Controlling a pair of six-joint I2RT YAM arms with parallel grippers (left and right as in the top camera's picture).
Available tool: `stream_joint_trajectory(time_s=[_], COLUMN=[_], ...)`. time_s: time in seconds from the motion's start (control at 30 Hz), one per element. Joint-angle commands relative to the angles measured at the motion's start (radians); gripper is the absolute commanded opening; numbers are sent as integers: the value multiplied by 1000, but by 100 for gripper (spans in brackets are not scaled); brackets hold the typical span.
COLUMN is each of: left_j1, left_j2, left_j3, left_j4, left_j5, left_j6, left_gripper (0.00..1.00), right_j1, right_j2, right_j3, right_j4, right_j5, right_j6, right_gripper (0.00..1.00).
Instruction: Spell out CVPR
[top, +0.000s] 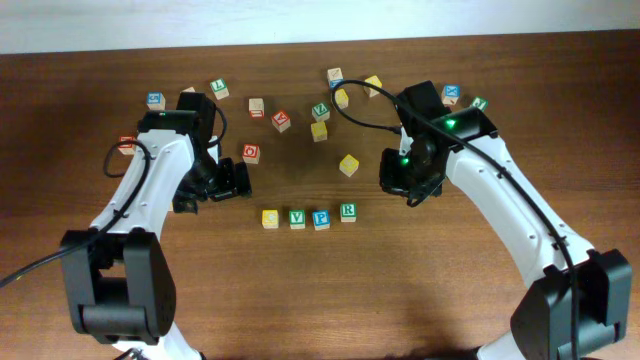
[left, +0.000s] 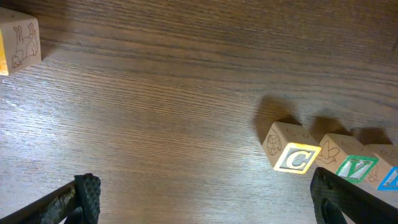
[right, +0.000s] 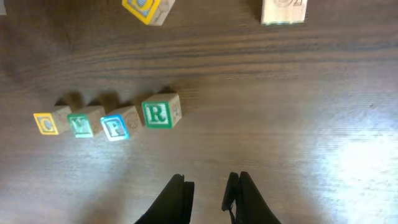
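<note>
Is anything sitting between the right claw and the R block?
No. In the right wrist view, only bare table lies between the right gripper and the R block. The P block sits on R's other side, not in the path.

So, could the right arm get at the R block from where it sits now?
Probably yes. Only bare table lies between the right end effector and the R block; the P block sits close on one side, the other is free.
</note>
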Motion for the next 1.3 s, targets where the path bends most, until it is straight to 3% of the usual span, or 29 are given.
stream_joint_trajectory(time_s=[0.0, 0.2, 0.33, 0.37, 0.4, 0.43, 0.47, 0.5, 0.53, 0.73, 0.93, 1.27], left_j1=[2, 2, 2, 2, 2, 0, -2, -2, -5, -55, -116, -129], left_j2=[-10, -10, -9, -9, -8, -7, -3, -2, 2, 6, 18, 18], left_j3=[0, 0, 0, 0, 0, -2, -5, -12, -36, -291, -302, -308], left_j4=[-1, 116, 178, 166, 163, 155, 154, 159, 173, 365, 388, 418], left_j5=[-6, 54, -14, -16, -27, -29, -34, -33, -29, 36, 50, 55], left_j6=[1, -3, -3, -3, -2, -2, -2, -3, -3, -3, -41, -60], left_gripper=[99, 99, 100, 93, 73, 65, 47, 15, 0, 0, 0, 0], right_j1=[6, 6, 6, 6, 6, 6, 6, 6, 6, 6, 26, 72], right_j2=[3, 3, 3, 3, 3, 3, 3, 3, 3, 3, 3, 137], right_j3=[-38, -38, -38, -38, -43, -47, -51, -56, -69, -280, -409, -415], right_j4=[31, 55, 67, 70, 87, 92, 93, 94, 102, 339, 577, 644], right_j5=[46, 45, 46, 47, 54, 54, 54, 58, 72, 45, 13, -53], right_j6=[8, 8, 8, 8, 8, 8, 8, 8, 8, 8, 19, 32], right_gripper=[20, 23, 23, 22, 23, 22, 22, 9, 4, 4, 4, 4])
